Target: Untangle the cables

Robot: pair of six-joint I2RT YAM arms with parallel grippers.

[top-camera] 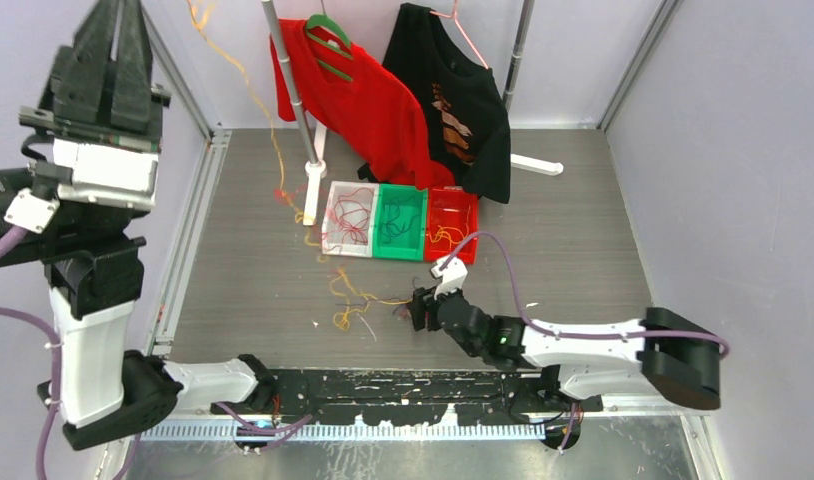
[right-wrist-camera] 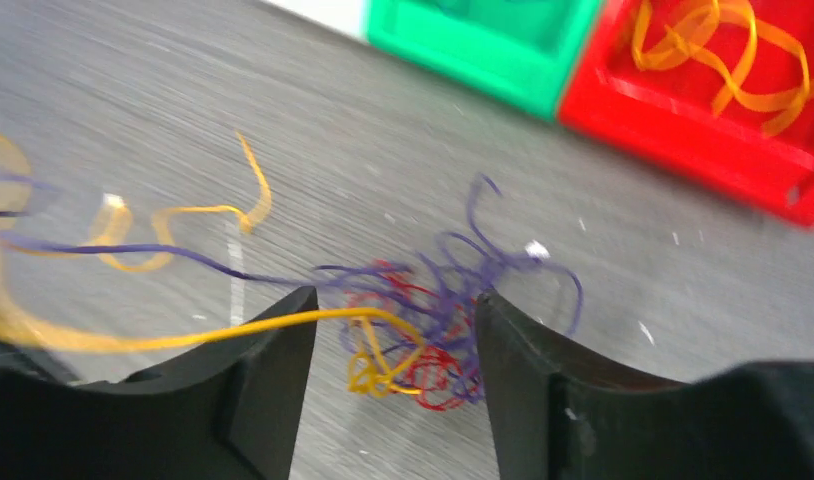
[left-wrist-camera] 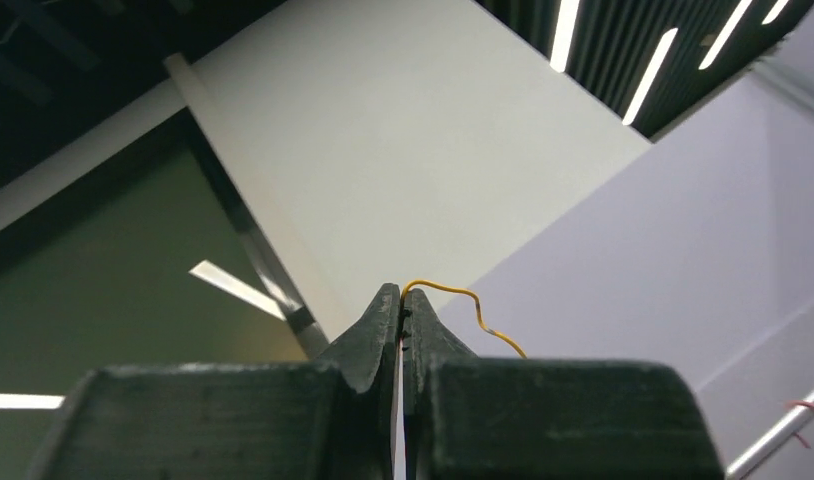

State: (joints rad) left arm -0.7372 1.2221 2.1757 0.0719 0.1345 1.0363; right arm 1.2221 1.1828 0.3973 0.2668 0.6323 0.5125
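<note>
Left claw point(left-wrist-camera: 401, 300) is raised high at far left, pressed together, pinching a yellow-orange cable point(left-wrist-camera: 453, 292). Right claw point(right-wrist-camera: 393, 300) is low over the tabletop point(top-camera: 543, 230), jaws spread either side of the cable tangle point(right-wrist-camera: 433, 330) (purple, red, yellow). Tangle sits near of the green tray point(right-wrist-camera: 463, 60).

Red, yellow-orange and purple cables point(right-wrist-camera: 415, 358); white bin point(top-camera: 327, 222), green bin point(top-camera: 399, 256), red bin point(top-camera: 473, 228).

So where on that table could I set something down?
Bare table right of the red tray, up to the wall, and along the left rail. Crowded: in front of the trays, with loose cables and the right fingers.
</note>
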